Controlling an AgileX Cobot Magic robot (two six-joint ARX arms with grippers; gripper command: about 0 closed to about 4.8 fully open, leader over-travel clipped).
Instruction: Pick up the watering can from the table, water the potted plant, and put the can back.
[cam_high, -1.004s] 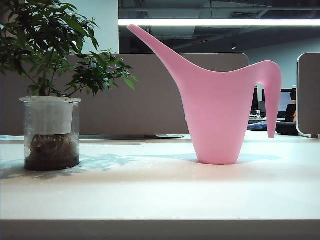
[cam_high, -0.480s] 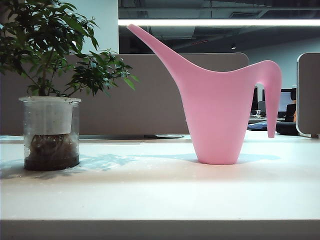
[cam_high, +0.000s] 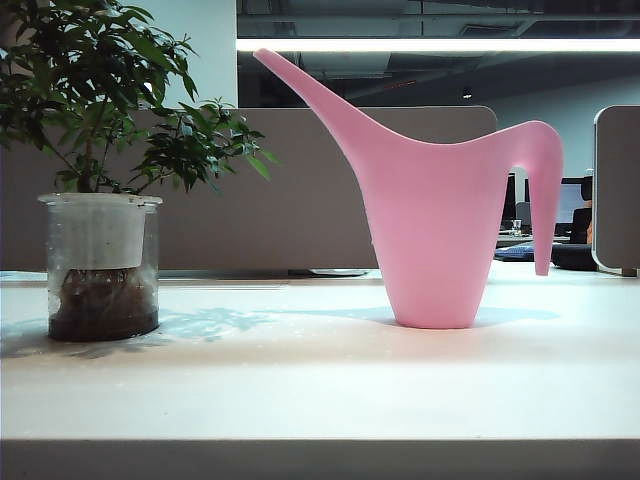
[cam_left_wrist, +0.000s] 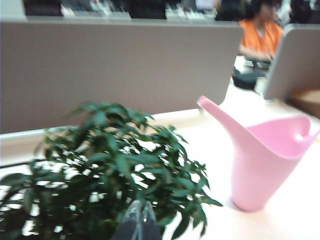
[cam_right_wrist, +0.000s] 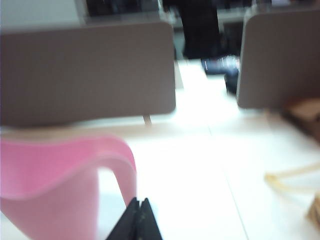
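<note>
blurred: right wrist view | cut off: potted plant top, left

A grey-beige partition panel stands as backdrop. Above the panel, a long ceiling strip light is lit. Beyond the panel sits a person in orange among desks.

Bright ceiling strip light overhead; both wrist views blurred (right worse), tabletop glaring.

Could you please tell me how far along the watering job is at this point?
Nothing looks done yet: the watering can stands upright on the table, apart from the potted plant. In hand: the right gripper, jaws shut and empty, is near the can's handle; the left gripper is by the plant. Lifting, pouring and returning remain.
</note>
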